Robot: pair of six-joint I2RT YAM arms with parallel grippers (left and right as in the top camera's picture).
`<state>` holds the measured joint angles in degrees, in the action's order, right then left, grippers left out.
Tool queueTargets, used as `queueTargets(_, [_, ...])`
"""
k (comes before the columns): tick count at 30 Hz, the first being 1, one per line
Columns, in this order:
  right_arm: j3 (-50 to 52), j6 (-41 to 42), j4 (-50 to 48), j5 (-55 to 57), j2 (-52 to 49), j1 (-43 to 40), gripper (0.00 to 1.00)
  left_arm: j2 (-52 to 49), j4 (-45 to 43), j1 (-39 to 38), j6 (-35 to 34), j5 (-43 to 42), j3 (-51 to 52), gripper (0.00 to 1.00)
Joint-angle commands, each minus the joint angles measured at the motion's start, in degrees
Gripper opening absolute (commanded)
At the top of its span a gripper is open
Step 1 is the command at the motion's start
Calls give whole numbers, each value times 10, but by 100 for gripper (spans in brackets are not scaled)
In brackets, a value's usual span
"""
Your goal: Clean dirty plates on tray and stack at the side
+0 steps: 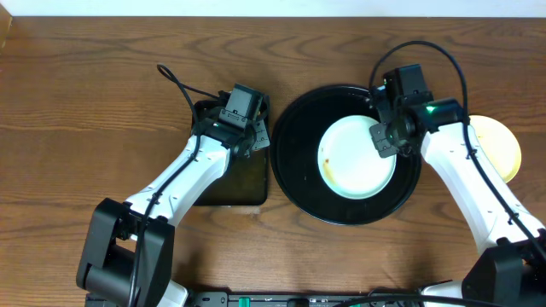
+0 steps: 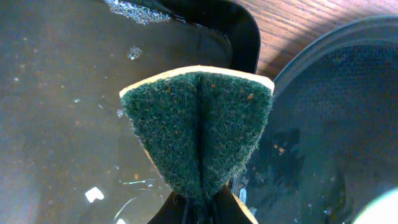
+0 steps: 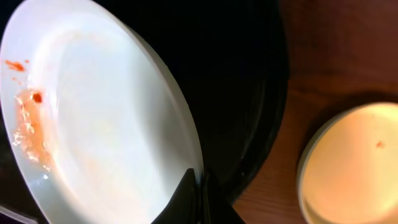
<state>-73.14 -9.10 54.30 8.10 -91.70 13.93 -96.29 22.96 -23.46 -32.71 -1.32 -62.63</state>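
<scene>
Right claw is clamped on the right-hand rim of the smeared plate, which is held above the round tray. Left claw, closed on a green sponge, hangs over the rectangular tray; the plate is just to its right.

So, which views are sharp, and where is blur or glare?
Overhead view: sharp, evenly lit across the pale round plate and round glossy black tray. Left wrist view: the green scouring sponge is crisp; the wet rectangular black tray behind has a grey sheen. Right wrist view: soft; the pale yellow plate is blurred and glowing.
</scene>
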Motion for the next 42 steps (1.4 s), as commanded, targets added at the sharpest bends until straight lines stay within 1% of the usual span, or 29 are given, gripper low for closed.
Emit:
queueTargets(1, [-15,-62,16,11,1,7,1,1,1,-1,10,5,-1,8])
queueTargets(6, [-20,-62,47,-24,1,7,1,1,1,-1,10,5,-1,8])
queueTargets(9, [-20,-61,72,-15,1,6,1,1,1,-1,10,5,-1,8])
queueTargets(17, [-20,-42,104,73,1,3,1,1,1,-1,10,5,-1,8])
queueTargets(19, [-20,-42,105,118,1,3,1,1,1,-1,10,5,-1,8])
queueTargets(23, [-20,-42,91,227,1,4,1,1,1,-1,10,5,-1,8])
queueTargets(26, [-20,-44,78,282,1,4,1,1,1,-1,10,5,-1,8])
queueTargets(30, [-20,-68,76,284,1,13,1,1,1,-1,10,5,-1,8])
queueTargets(34, [-20,-83,78,282,1,48,1,1,1,-1,10,5,-1,8])
queueTargets(36, [-20,-80,63,333,1,64,1,1,1,-1,10,5,0,7])
queueTargets(38, [-21,-60,40,381,1,72,1,1,1,-1,10,5,-1,8])
queueTargets(42, [-22,-59,1,388,2,88,1,1,2,-1,10,5,-1,8])
